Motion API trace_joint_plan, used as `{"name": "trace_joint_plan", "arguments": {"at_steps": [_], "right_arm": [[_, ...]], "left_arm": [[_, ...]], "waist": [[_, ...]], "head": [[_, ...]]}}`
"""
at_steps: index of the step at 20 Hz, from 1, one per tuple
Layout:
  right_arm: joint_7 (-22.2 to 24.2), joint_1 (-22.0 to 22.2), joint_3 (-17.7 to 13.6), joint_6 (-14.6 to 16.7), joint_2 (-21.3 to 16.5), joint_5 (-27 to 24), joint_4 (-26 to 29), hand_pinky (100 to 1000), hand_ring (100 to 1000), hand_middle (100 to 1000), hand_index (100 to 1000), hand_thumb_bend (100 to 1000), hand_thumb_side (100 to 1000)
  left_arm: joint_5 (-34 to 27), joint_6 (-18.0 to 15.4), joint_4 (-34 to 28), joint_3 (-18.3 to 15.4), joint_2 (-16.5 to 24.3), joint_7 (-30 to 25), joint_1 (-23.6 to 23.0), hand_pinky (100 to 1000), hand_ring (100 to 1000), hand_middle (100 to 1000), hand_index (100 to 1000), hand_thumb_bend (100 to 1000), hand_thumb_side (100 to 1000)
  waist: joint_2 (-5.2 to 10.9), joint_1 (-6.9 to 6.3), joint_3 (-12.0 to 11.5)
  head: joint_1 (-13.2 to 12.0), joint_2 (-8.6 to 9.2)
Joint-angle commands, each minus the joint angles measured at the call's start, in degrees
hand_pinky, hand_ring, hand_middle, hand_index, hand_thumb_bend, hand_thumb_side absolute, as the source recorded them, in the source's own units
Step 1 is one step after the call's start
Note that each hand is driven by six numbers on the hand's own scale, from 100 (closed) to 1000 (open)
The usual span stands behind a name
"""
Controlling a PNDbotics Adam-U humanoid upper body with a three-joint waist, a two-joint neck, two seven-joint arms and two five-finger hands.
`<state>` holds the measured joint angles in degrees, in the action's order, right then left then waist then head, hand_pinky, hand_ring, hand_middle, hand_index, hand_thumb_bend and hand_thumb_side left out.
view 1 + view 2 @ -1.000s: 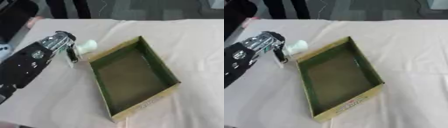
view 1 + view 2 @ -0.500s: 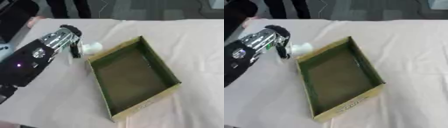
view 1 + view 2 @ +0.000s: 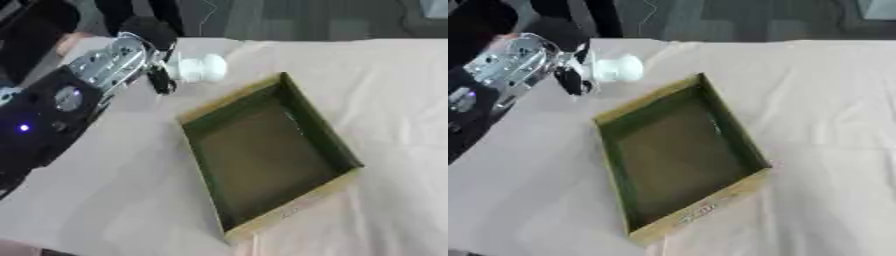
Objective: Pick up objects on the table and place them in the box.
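Note:
My left hand (image 3: 140, 50) comes in from the left on a black and silver arm, beyond the box's far left corner. Its fingers (image 3: 161, 80) are curled round a small white rounded object (image 3: 198, 68), which sticks out to the hand's right and seems held off the cloth. The box (image 3: 329, 141) is a shallow rectangular tray with tan outer walls and a dark green inside. It lies askew in the middle of the table, and nothing shows inside it. My right hand is in no view.
A beige cloth (image 3: 394, 90) covers the table. The table's far edge (image 3: 780, 41) runs along the top, with dark floor behind it. Dark legs of people stand past the far left corner (image 3: 131, 12).
My left hand has moved away from me and a little right with the white object in it, which now sits higher in view by the box's far corner. The box has stayed put.

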<state>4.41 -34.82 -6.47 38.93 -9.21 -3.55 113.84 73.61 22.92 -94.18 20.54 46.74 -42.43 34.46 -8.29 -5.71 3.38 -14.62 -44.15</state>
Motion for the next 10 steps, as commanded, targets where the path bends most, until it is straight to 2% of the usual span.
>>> {"name": "trace_joint_plan", "arguments": {"at_steps": [1, 5, 10], "right_arm": [[0.09, -0.59, -0.32, -0.08, -0.60, 0.09, 0.75, 457, 382, 377, 475, 100, 1000], [0.06, -0.48, -0.32, -0.08, -0.71, 0.15, 0.75, 457, 382, 377, 475, 100, 1000], [0.20, -0.27, -0.28, -0.08, -0.99, 0.21, 0.75, 457, 382, 377, 475, 100, 1000]], "left_arm": [[-0.67, 0.87, -1.44, -1.42, 2.75, 2.48, 1.25, 100, 100, 100, 138, 100, 123], [-2.06, 2.03, -3.76, -1.36, 3.31, 7.14, 1.33, 100, 100, 100, 138, 100, 123], [-10.94, 0.69, -12.96, 0.71, 5.49, 12.88, 1.04, 100, 100, 100, 144, 100, 142]], "waist": [[1.16, 0.06, -0.28], [1.28, 0.02, -0.43], [1.44, -0.06, -0.62]], "head": [[-0.19, 0.03], [-0.08, 0.03], [0.04, 0.03]]}}
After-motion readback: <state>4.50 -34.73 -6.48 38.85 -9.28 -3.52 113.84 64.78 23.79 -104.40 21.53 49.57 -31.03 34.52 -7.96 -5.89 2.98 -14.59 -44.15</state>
